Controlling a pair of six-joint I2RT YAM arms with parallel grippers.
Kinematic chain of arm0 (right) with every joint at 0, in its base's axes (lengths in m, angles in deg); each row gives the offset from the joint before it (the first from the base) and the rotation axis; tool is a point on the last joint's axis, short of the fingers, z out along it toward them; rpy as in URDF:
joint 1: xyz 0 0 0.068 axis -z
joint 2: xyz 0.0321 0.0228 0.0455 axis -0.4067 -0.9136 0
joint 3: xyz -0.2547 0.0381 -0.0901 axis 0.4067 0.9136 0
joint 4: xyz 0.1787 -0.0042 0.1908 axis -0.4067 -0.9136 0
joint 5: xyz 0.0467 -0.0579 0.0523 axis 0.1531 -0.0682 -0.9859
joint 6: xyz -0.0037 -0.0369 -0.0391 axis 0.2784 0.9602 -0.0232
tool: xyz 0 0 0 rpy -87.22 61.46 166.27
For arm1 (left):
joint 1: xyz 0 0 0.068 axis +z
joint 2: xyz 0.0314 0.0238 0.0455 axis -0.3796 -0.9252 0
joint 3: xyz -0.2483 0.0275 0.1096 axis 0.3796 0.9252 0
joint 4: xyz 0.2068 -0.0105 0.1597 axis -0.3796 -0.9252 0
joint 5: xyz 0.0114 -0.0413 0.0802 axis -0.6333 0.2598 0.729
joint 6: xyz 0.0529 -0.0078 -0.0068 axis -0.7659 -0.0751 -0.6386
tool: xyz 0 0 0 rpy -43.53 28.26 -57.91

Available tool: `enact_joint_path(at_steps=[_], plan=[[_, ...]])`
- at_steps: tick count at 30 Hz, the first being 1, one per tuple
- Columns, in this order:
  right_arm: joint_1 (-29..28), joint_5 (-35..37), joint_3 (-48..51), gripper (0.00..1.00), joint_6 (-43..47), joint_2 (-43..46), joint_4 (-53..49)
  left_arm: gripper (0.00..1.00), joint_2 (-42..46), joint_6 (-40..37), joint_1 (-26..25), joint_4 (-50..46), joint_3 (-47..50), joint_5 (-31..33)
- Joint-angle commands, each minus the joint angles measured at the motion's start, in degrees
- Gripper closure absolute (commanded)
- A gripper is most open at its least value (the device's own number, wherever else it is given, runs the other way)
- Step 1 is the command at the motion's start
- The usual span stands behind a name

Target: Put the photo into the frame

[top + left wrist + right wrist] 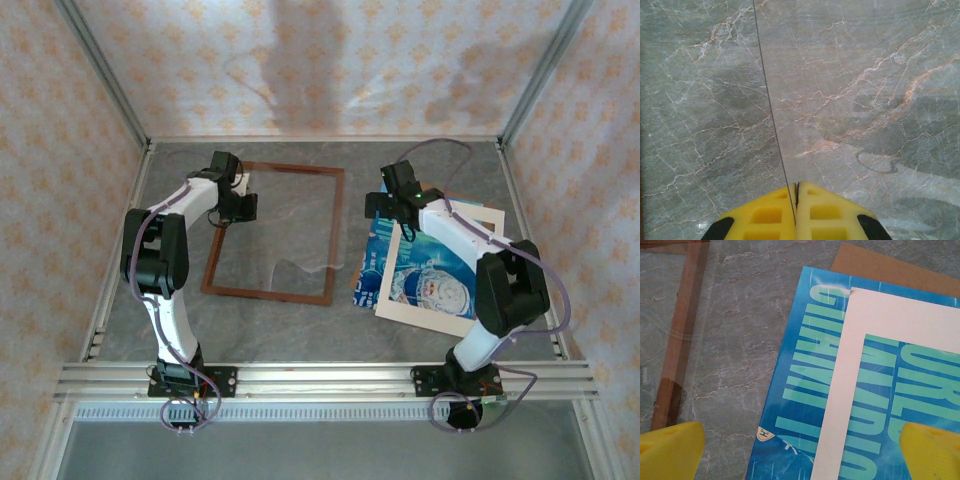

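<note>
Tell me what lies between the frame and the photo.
A bare strip of table, running between the frame and the photo. The right wrist view shows it clearly, and the top view shows it as a narrow gap.

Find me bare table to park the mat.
Free: table strip between the frame and the arm bases, and the band behind the frame by the back wall. Crowded: the right, where mat, photo and cardboard stack under the open right gripper.

One wooden frame (pixel 295 167), one photo (pixel 790 405), one cream mat (pixel 842 390), one cardboard backing board (pixel 880 265), one clear pane (pixel 282 225) (over the frame, shifted to the right), two robot arms: left arm (pixel 170 310), right arm (pixel 455 225).
</note>
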Motion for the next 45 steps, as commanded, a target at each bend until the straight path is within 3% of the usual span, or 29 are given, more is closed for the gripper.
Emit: enact_joint_path(at_steps=[1, 45], plan=[[-0.1, 0.2, -1.5, 0.00, -0.3, -0.6, -0.4, 1.00, 1.7, -1.0, 0.9, -2.4, -2.0, 0.1], [-0.1, 1.4, -1.6, 0.00, 0.5, -1.5, -1.0, 1.00, 4.2, -5.9, 1.4, -3.6, -2.0, 4.9]])
